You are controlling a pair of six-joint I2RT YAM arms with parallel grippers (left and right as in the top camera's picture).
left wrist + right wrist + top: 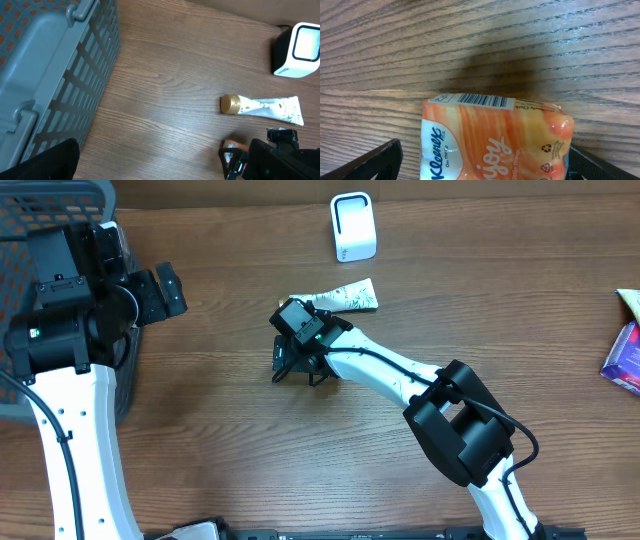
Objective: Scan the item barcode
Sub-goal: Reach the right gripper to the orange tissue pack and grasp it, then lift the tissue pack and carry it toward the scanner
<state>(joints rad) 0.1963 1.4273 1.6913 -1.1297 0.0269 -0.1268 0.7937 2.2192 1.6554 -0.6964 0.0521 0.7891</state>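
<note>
Cut at the bottom edge of the right wrist view: the Kleenex pack point(495, 135), barcode digits too small to read. Almost wholly hidden overhead beneath the right gripper point(298, 368). Clipped there by the left and top edges: the grey basket point(60, 205). Cropped at the right edge: a purple package point(625, 358), label unreadable. Too fine to read: print on the tube point(345, 299).

Shows brown wood grain across the table point(220, 430), matt and finely streaked. Wraps the tissue pack point(495, 140) in glossy orange plastic film, slightly creased. Gives the tube point(270, 107) a smooth white plastic skin, its cap point(230, 104) a shiny gold metallic finish. Moulds the basket point(50, 75) in matt grey plastic, the scanner point(353, 227) in glossy white
</note>
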